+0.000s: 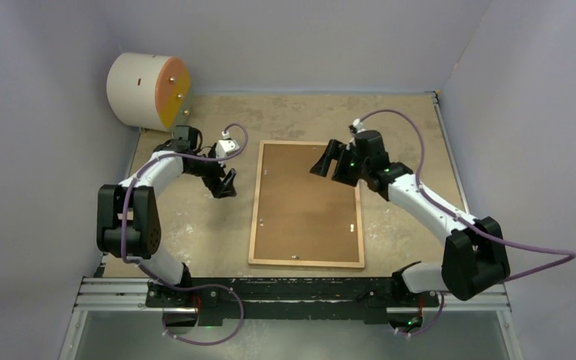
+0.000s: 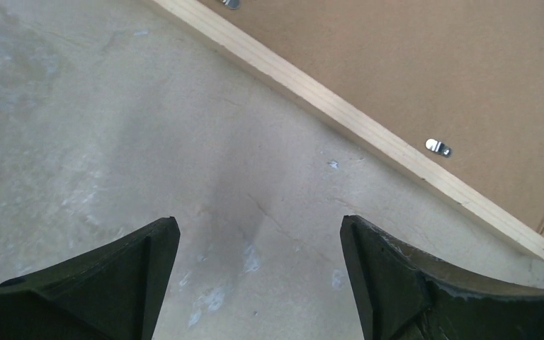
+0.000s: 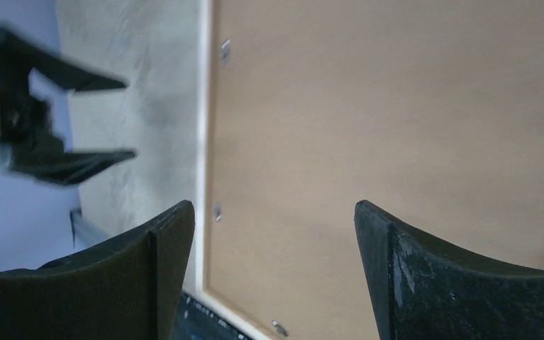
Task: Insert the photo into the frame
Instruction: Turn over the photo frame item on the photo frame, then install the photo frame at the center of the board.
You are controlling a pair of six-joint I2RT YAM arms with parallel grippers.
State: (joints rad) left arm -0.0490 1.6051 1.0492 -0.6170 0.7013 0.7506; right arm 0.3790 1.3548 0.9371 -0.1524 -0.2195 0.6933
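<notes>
The light-wood frame [image 1: 255,202] lies flat in the middle of the table, back side up, with a brown fibreboard backing sheet [image 1: 307,202] filling it. The photo is not in view. My left gripper [image 1: 229,184] hovers open over bare table just left of the frame's far left part; the left wrist view shows its jaws [image 2: 260,227] wide apart with nothing between them and the frame's rail [image 2: 340,117] beyond. My right gripper [image 1: 328,166] stands open above the backing near the frame's far right; its jaws [image 3: 275,212] are empty over the backing sheet [image 3: 382,106].
Small metal turn clips [image 2: 438,147] sit along the backing's edge. A cream cylinder with an orange face [image 1: 148,90] stands at the back left corner. Walls close in on both sides and the back. A metal rail [image 1: 292,292] runs along the near edge.
</notes>
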